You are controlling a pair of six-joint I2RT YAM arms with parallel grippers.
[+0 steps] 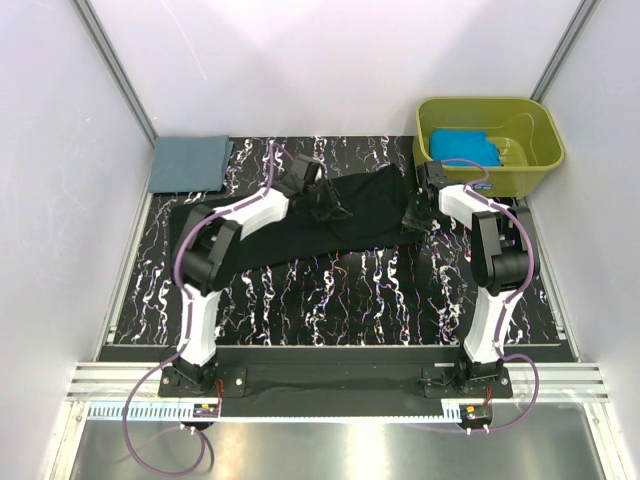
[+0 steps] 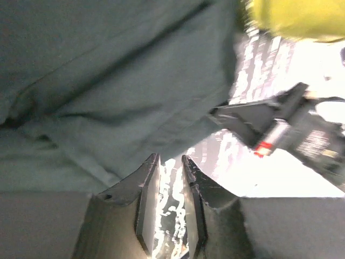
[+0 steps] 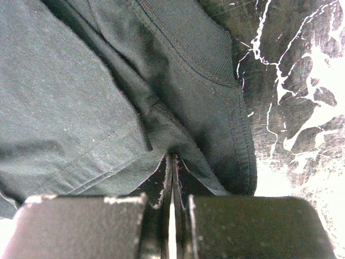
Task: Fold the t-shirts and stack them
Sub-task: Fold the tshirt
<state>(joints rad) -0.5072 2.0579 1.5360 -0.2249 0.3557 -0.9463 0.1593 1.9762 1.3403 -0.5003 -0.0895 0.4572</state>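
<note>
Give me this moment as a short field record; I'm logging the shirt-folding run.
black shirt: lying unfolded across the middle of the table, partly bunched
grey shirt: folded flat, back left corner
turquoise shirt: inside the green tub, back right
left tool: slightly open, empty, at the black shirt's near edge
right tool: shut, pinching the black shirt's right end
folded: grey shirt only
stack: not yet started

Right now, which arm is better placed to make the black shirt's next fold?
Likely right: the right gripper is shut on the black t-shirt's edge; the left gripper is open, holding nothing.
</note>
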